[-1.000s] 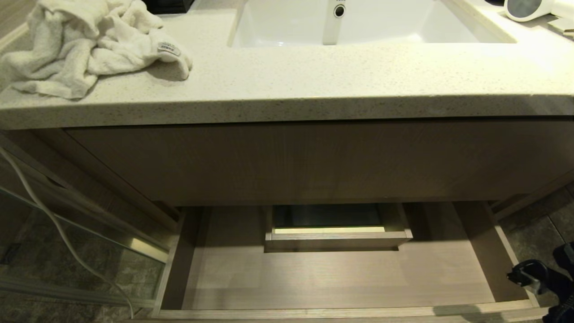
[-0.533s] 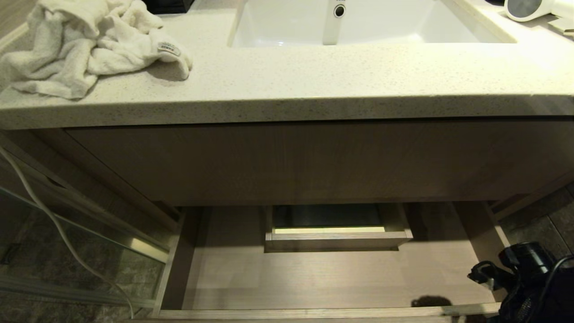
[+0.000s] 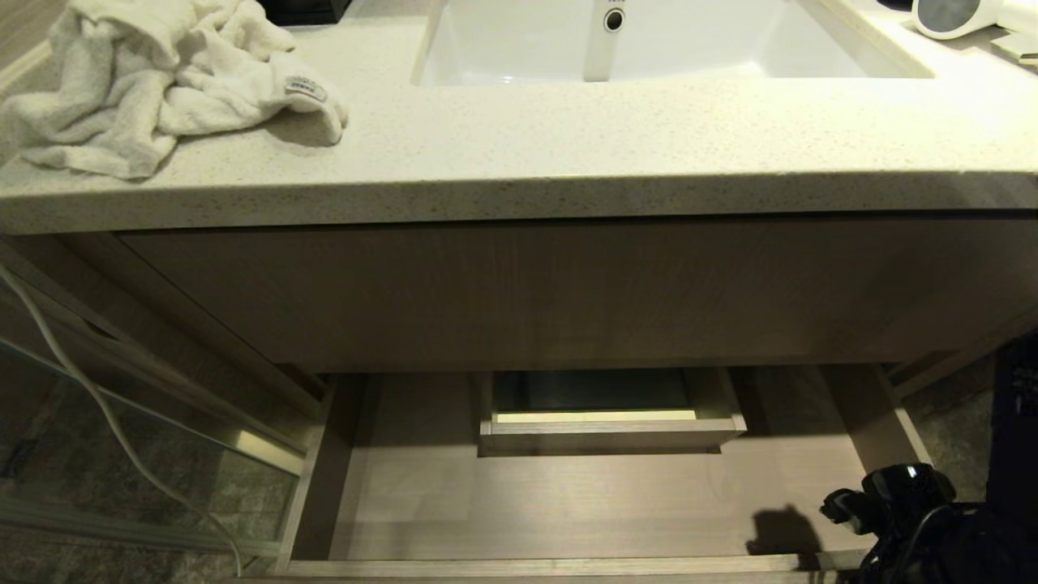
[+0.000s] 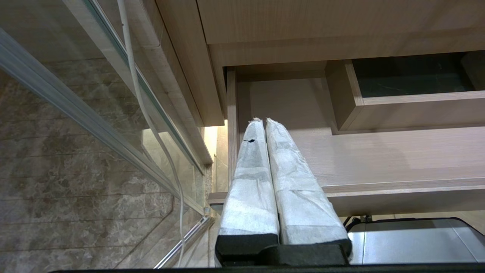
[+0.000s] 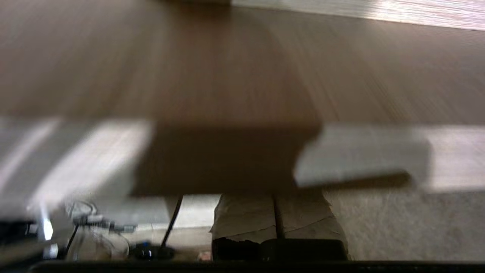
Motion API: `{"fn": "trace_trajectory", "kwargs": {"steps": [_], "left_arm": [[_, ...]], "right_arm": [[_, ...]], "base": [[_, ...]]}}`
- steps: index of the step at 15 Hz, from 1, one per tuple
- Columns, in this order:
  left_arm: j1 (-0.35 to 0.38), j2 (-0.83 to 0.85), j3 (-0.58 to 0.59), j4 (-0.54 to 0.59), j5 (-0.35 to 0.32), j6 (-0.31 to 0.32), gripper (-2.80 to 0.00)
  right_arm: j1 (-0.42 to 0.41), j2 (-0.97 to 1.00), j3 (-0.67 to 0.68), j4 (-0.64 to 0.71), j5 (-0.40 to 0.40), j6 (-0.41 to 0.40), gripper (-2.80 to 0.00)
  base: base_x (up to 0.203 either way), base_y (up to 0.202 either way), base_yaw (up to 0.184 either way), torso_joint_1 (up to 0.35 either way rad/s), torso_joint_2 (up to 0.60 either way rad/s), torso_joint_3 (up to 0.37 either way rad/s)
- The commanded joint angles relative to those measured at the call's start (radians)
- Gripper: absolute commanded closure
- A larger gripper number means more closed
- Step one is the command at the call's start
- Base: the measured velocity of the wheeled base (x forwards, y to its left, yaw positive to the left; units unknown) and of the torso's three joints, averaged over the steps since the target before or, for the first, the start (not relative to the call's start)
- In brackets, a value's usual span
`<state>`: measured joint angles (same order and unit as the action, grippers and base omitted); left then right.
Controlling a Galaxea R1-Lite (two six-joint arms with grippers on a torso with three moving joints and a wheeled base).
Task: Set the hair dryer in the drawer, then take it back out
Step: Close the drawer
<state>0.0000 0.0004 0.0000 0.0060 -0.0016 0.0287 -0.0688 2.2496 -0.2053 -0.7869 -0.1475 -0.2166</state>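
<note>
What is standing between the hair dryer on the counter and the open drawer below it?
Nothing visible blocks the way. The hair dryer lies at the countertop's far right corner, beside the sink. The drawer is pulled out, its floor bare apart from the boxed cutout. The towel lies far off, on the counter's left.

Right gripper (image 5: pixel 276 216) low at open drawer (image 3: pixel 568 519) front-right corner; hair dryer (image 3: pixel 957 16) far behind on countertop (image 3: pixel 568 154), towel (image 3: pixel 162 81) far left.
</note>
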Motion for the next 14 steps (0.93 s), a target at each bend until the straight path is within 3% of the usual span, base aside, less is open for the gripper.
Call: {"fn": "trace_trajectory", "kwargs": {"steps": [1, 4, 8, 11, 14], "left_arm": [[0.000, 0.001, 0.002, 0.000, 0.000, 0.000, 0.00], [0.000, 0.000, 0.002, 0.000, 0.000, 0.000, 0.00], [0.000, 0.001, 0.002, 0.000, 0.000, 0.000, 0.00], [0.000, 0.001, 0.002, 0.000, 0.000, 0.000, 0.00], [0.000, 0.001, 0.002, 0.000, 0.000, 0.000, 0.00]], "right_arm": [[0.001, 0.125, 0.004, -0.197, -0.018, 0.006, 0.00], [0.002, 0.120, 0.012, -0.343, -0.027, 0.004, 0.00], [0.007, 0.004, -0.039, -0.396, -0.026, -0.075, 0.00], [0.015, -0.132, -0.165, -0.348, -0.024, -0.126, 0.00], [0.016, -0.224, -0.331, -0.151, -0.015, -0.150, 0.00]], "base": [[0.000, 0.000, 0.000, 0.000, 0.00, 0.000], [0.000, 0.000, 0.000, 0.000, 0.00, 0.000], [0.000, 0.000, 0.000, 0.000, 0.00, 0.000], [0.000, 0.000, 0.000, 0.000, 0.00, 0.000], [0.000, 0.000, 0.000, 0.000, 0.00, 0.000]]}}
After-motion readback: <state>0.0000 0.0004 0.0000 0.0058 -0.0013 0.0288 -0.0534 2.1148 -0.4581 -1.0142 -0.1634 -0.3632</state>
